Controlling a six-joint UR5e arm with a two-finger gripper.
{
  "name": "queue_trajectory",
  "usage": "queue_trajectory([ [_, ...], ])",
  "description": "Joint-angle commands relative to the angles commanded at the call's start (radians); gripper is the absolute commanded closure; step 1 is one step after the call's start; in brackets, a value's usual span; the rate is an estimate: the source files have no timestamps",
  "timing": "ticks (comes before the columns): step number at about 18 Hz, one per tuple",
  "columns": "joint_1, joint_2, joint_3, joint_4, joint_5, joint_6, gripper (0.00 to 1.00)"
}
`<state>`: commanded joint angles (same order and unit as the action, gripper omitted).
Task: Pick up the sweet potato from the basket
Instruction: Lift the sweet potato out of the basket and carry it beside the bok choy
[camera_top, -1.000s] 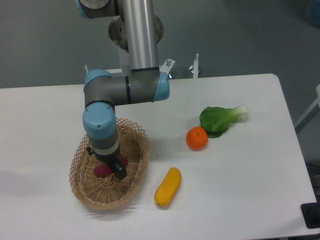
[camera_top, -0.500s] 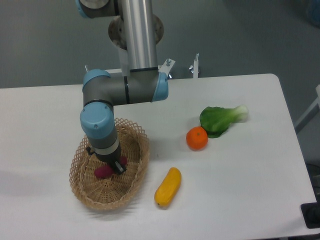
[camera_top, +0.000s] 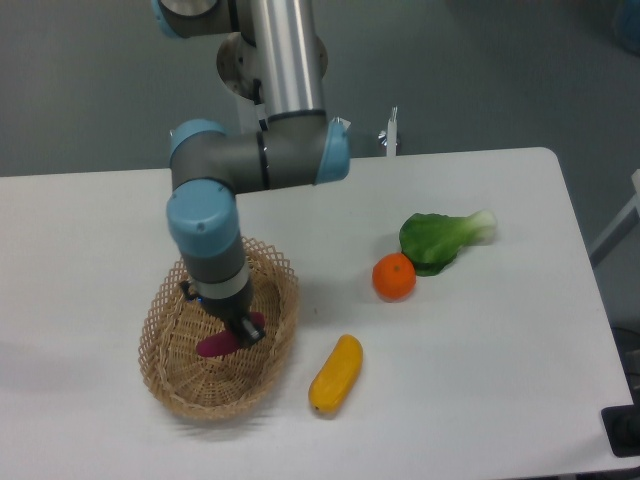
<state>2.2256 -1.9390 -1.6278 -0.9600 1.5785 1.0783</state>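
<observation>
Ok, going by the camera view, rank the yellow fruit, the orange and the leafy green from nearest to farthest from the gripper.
From the gripper, over the basket:
1. Yellow fruit, just right of the basket on the table.
2. Orange, further right and back.
3. Leafy green, behind the orange, farthest right.

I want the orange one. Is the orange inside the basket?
No, the orange sits on the white table, well apart from the basket.

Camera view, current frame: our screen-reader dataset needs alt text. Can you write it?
A robot arm's tool grips a purple sweet potato inside a wicker basket on a white table. Beside the basket lie a yellow fruit, an orange and a leafy green.
</observation>
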Motion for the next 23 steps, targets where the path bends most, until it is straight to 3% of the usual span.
queue_trajectory([
  [4, 0.112, 0.015, 0.117, -0.164, -0.005, 0.081, 0.79],
  [7, 0.213, 0.043, 0.158, -0.249, -0.009, 0.190, 0.79],
  [12, 0.365, 0.078, 0.158, -0.293, -0.044, 0.397, 0.79],
  [15, 0.417, 0.080, 0.157, -0.295, -0.046, 0.456, 0.78],
  [23, 0.462, 0.080, 0.158, -0.289, -0.049, 0.496, 0.79],
])
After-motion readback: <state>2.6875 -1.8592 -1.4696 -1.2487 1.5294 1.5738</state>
